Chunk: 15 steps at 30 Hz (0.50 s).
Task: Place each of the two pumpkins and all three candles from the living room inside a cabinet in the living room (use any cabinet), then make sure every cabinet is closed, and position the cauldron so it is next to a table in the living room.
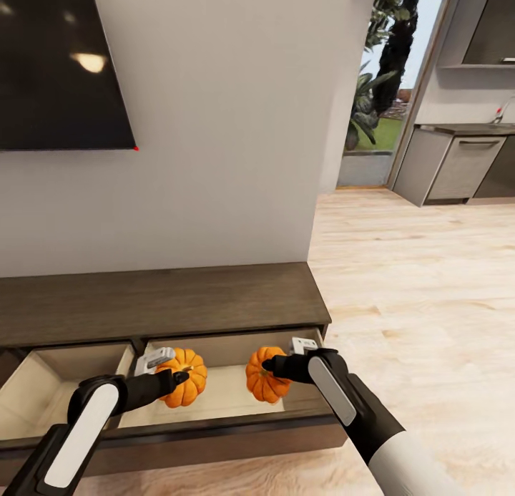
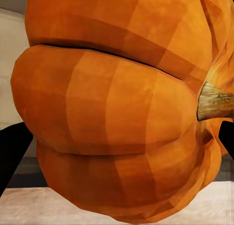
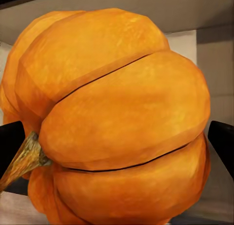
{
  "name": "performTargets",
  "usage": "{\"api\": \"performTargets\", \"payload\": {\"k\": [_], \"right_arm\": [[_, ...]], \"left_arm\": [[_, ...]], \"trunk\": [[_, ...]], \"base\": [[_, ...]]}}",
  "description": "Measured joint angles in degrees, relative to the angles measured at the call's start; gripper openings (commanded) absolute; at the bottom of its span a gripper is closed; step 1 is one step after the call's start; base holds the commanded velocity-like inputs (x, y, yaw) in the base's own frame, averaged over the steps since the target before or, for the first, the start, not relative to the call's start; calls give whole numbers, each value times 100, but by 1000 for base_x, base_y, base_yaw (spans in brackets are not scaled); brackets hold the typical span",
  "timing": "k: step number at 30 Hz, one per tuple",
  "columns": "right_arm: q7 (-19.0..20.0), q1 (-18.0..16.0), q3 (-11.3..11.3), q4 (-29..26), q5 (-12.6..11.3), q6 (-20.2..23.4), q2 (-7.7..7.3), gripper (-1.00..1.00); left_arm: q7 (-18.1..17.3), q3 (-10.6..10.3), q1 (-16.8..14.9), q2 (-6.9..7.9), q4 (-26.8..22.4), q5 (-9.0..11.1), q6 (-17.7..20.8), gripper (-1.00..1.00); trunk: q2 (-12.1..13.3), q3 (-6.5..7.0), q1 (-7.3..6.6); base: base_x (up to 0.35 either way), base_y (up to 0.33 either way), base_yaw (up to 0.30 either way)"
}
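Against the wall, at 6 o'clock in the head view: the cabinet [image 1: 164, 303], long and low.
Cabinet material: dark-brown wood, flat matte top, square edges; right end stops where the wall [image 1: 214, 124] ends.
Drawers: both pulled open; left drawer [image 1: 43, 388] and right drawer [image 1: 229, 353] have pale wood insides and plain dark fronts without handles.
Left gripper [image 1: 175, 373]: closed on the left pumpkin [image 1: 187, 381], black fingers either side of it, held over the right drawer toward 7 o'clock.
Right gripper [image 1: 275, 367]: closed on the right pumpkin [image 1: 263, 381], held over the same drawer toward 5 o'clock.
Contact with drawer floor: cannot tell for either pumpkin.
Pumpkin shape: orange, squat, deeply ribbed, faceted skin; each has a short brown stem, seen in the wrist views [image 2: 214, 101] [image 3: 24, 159].
Gap between pumpkins: apart, pale drawer floor visible between them.
Room to move: light plank floor [image 1: 415, 281] open from 1 to 4 o'clock, running to grey units [image 1: 458, 163] at 2 o'clock.
Overhead edge: dark screen [image 1: 57, 59] on the wall at 11 o'clock, well above the cabinet top.
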Motion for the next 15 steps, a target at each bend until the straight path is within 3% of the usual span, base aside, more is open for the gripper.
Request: {"api": "performTargets", "payload": {"k": [15], "right_arm": [[1,-1,11,-8,-12,-58,24,-100]], "left_arm": [[0,-10,0,-23,0,-14,11,-100]], "trunk": [[0,0,-1]], "base": [[105,0,0]]}}
